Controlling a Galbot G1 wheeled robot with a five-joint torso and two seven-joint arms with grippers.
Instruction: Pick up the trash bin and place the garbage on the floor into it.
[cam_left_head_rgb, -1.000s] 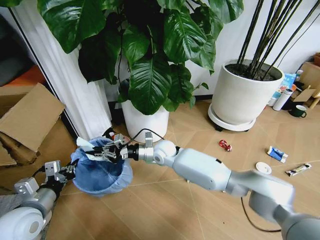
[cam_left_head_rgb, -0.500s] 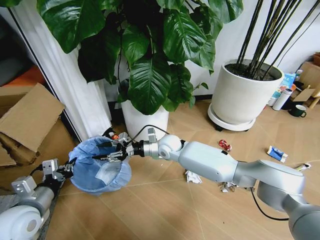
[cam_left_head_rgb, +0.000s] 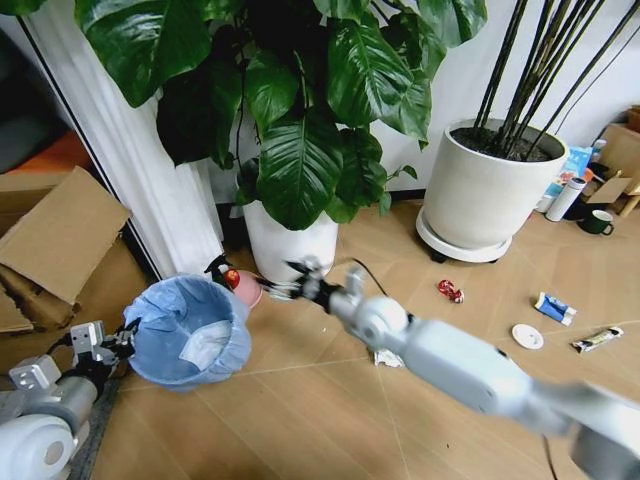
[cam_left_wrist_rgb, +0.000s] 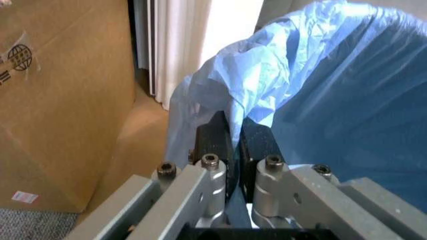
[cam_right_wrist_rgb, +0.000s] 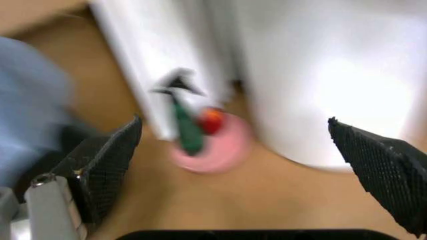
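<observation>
Pinching the trash bin (cam_left_wrist_rgb: 313, 100) rim, left claw (cam_left_wrist_rgb: 235, 145) stays closed.

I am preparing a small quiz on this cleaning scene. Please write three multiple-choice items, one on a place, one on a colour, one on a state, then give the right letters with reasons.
1. Where is the left hand?
A. on the rim of the trash bin
B. on the white planter
C. on the floor beside the can

2. What colour is the bag lining the trash bin?
A. black
B. light blue
C. yellow

3. In what state is the right hand?
A. shut on a tissue
B. shut on the can
C. open, holding nothing

Key: 1 A, the left wrist view shows its fingers pinched on the bag-covered rim. 2 B, the head view shows a light-blue liner folded over the rim. 3 C, the right wrist view shows its fingers wide apart with nothing held between them.
</observation>
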